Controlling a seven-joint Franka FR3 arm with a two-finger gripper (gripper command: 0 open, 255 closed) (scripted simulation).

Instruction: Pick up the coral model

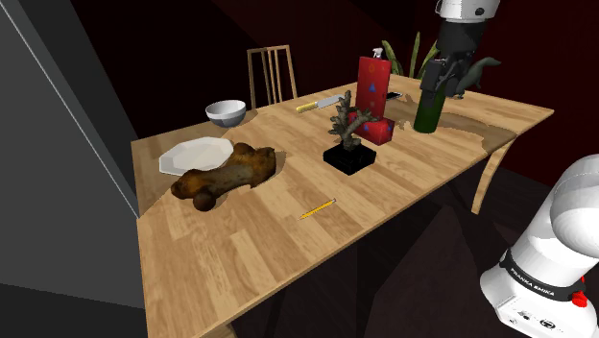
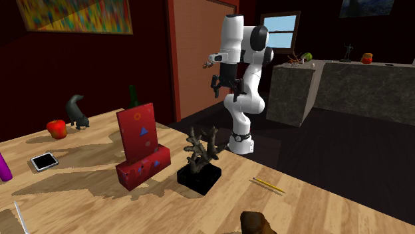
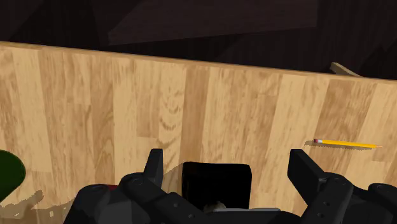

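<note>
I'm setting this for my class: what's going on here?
The arm's black gripper hangs open above the wooden table, holding nothing. The coral model stands untouched on its black base beside a red box. In the wrist view that base lies below, between the spread fingers.

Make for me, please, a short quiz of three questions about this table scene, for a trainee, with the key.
1. True or false: the tool is shut on the coral model.
2. The model's base is: A white, B black, C red.
3. Fill in: the thin yellow thing lying on the table is a ____.
Key: 1 false, it is open; 2 B; 3 pencil.
</note>
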